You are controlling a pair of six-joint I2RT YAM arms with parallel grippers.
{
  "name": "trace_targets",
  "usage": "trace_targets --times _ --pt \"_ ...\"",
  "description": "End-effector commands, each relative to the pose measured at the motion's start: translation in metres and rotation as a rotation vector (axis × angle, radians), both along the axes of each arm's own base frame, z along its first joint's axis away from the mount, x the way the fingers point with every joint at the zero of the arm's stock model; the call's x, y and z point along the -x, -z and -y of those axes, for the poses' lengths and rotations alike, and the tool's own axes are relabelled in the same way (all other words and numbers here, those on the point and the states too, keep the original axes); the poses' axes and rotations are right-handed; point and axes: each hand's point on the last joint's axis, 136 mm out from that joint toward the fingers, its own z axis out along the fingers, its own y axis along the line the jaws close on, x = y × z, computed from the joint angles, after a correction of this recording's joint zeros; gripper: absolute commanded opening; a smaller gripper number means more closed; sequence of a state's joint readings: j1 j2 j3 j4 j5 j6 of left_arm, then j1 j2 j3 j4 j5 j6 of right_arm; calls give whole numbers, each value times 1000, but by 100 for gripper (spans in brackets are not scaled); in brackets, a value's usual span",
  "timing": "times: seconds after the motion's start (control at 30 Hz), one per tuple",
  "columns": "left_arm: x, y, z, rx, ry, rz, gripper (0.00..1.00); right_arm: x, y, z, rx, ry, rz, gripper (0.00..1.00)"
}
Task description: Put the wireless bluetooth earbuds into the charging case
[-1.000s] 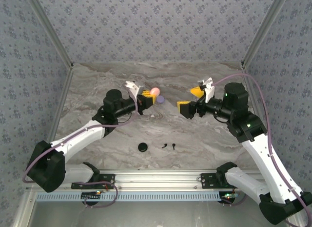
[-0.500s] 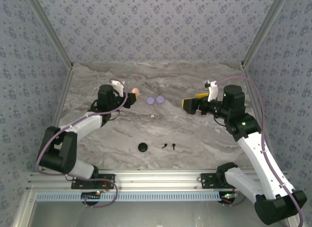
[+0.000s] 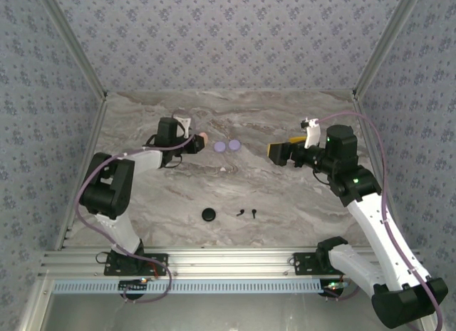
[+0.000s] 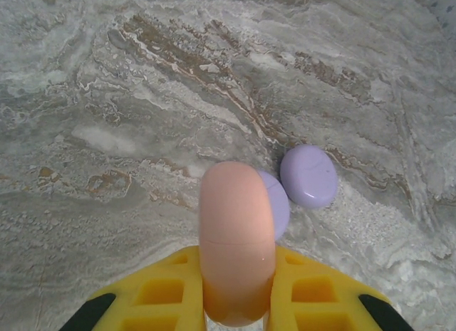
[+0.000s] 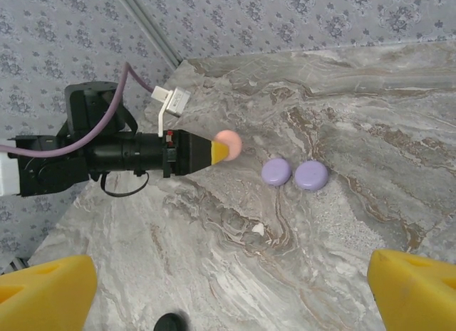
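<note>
left gripper (image 4: 237, 258) is pinching the pink case (image 4: 236, 231) on edge between its yellow fingers (image 4: 160, 297), low over the table (image 3: 299, 203). the case looks closed, seam just visible across it. judgement: it's held edge-on so it can be set down or presented for opening; nothing can go in until the lid is up.

right gripper (image 5: 231, 274) has its jaws spread wide with nothing between them, hanging right of centre in the top view (image 3: 279, 151) and aimed toward the left one. reads as waiting to help with the case or go for an earbud.

task items:
- black earbuds (image 3: 246, 213), two tiny stemmed bits lying near each other, lower centre of the top view, well apart from both grippers.
- black case (image 3: 208, 215), round, just left of them, also at the bottom edge of the right wrist view (image 5: 169, 322). can't tell if it's open.
- two lilac pieces (image 5: 293, 173), rounded, side by side, just right of the pink case. in the left wrist view the nearer one is partly hidden behind the pink case (image 4: 308, 176). can't tell if they're two cases or the halves of one.

in the way: the lilac pieces sit right ahead of the pink case, so pushing forward would likely nudge them. a pale speck (image 5: 258, 230) lies below them; too small to identify.
</note>
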State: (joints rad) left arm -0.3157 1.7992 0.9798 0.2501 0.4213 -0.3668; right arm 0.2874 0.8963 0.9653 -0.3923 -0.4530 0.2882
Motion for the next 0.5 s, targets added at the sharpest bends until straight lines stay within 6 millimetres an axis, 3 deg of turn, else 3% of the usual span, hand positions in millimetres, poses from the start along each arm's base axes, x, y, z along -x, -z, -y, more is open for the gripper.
trace_targets --times 0.0,0.47 --pt "-7 4 6 24 13 -40 5 3 6 7 29 26 -6 100" --pt "-9 44 7 17 -8 -163 26 5 14 10 54 25 -20 100"
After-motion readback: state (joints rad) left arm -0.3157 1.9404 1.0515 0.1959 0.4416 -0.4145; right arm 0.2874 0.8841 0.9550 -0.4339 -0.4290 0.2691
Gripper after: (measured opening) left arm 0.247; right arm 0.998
